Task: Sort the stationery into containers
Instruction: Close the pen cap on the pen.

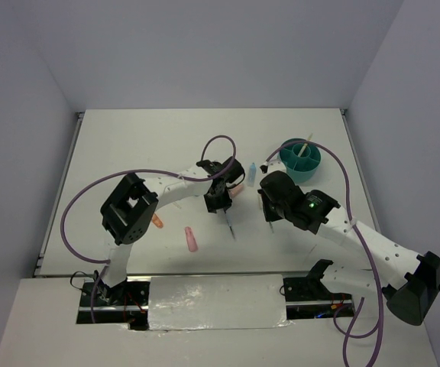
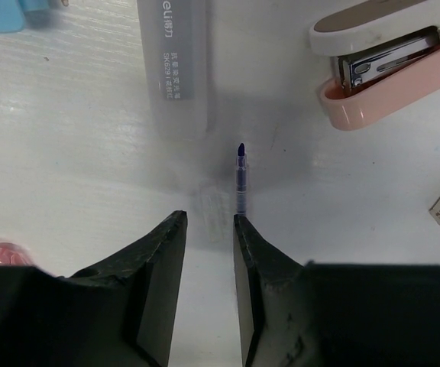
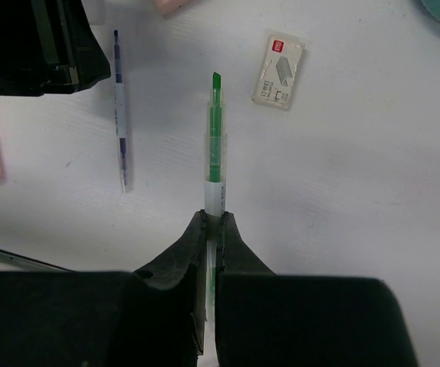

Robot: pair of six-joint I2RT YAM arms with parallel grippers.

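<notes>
Jaws of left gripper (image 2: 208,218) stand partly open, gripping nothing; blue pen (image 2: 241,180) lies on table (image 2: 90,153) just ahead, its near part beneath one finger. Right gripper (image 3: 214,218) clamps green pen (image 3: 216,130), tip toward frame top. Teal organiser (image 1: 302,174), upper right of top view, holds pale pen (image 1: 305,147).

right claw (image 3: 213,229) clamping green pen (image 3: 216,145)
</notes>
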